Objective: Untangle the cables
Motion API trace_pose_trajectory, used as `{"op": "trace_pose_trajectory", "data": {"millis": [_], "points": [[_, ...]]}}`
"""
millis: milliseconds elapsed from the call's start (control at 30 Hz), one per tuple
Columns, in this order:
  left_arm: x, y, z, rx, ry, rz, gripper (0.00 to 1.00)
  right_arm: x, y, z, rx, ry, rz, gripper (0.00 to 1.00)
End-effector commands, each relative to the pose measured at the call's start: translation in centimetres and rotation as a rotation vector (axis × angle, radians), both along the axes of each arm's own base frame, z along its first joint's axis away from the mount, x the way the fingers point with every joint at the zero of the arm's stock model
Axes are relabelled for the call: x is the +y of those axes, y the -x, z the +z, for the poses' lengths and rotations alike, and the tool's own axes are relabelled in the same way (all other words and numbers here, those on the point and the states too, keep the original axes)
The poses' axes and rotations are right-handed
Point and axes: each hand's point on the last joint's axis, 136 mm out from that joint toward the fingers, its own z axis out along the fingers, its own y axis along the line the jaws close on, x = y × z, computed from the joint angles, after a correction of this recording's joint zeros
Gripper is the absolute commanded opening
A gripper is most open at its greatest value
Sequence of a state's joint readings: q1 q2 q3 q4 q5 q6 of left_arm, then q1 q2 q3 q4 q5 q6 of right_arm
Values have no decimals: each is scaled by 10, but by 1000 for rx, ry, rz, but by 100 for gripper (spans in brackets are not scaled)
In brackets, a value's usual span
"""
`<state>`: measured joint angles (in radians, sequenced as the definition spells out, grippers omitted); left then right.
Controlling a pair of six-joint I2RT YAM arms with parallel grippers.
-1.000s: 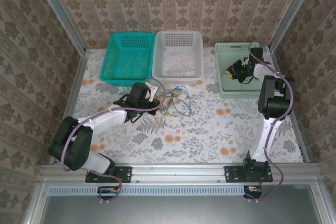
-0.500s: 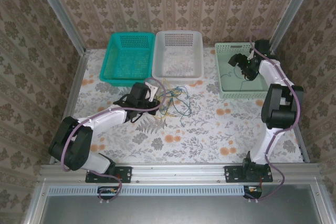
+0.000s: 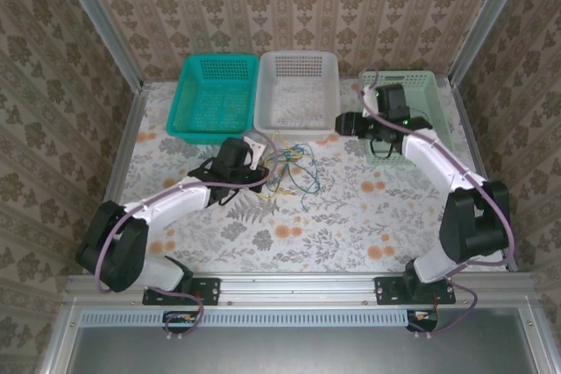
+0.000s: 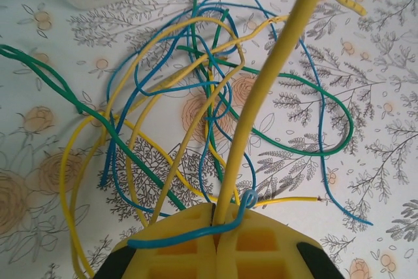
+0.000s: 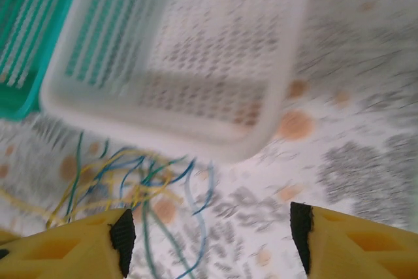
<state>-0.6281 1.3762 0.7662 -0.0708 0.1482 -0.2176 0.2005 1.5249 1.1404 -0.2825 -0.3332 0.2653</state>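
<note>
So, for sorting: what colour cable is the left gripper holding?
Thin yellow cable; best in left wrist view.

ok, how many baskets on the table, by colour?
teal basket: 1
white basket: 1
pale green basket: 1
Total: 3

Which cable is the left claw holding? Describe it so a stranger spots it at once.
Find the white basket in the middle of the back row; the tangle lies just in front. The held one is the yellow cable running nearly straight out of the left claw, while the others lie looped.
</note>
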Motion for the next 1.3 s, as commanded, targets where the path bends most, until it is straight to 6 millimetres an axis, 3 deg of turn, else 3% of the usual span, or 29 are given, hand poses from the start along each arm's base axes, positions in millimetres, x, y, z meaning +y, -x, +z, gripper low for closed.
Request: {"op": "trace_pose_trajectory", "data": {"millis": [0, 167, 300, 433, 533, 633, 867, 1100, 1267], "points": [[2, -6, 27, -44, 27, 43, 0, 32, 17, 14, -104, -92, 90, 63], [-2, -3, 48, -62, 94, 41, 0, 77, 41, 5, -169, -60, 217, 56], [-10, 2, 62, -64, 145, 10, 0, 107, 47, 6, -237, -72, 279, 65], [-15, 9, 61, -49, 170, -19, 0, 143, 49, 5, -258, -120, 399, 77], [-16, 11, 59, -36, 183, -16, 0, 170, 58, -3, -254, -112, 499, 78], [-17, 11, 59, -27, 201, -20, 0, 185, 66, -7, -287, -119, 539, 78], [-21, 7, 66, -24, 232, -38, 0, 199, 65, -17, -261, -134, 575, 73], [-19, 5, 69, -15, 270, -27, 0, 203, 66, -29, -223, -136, 587, 40], [-14, 6, 66, -8, 276, -12, 3, 198, 72, -27, -229, -139, 581, 15]]}}
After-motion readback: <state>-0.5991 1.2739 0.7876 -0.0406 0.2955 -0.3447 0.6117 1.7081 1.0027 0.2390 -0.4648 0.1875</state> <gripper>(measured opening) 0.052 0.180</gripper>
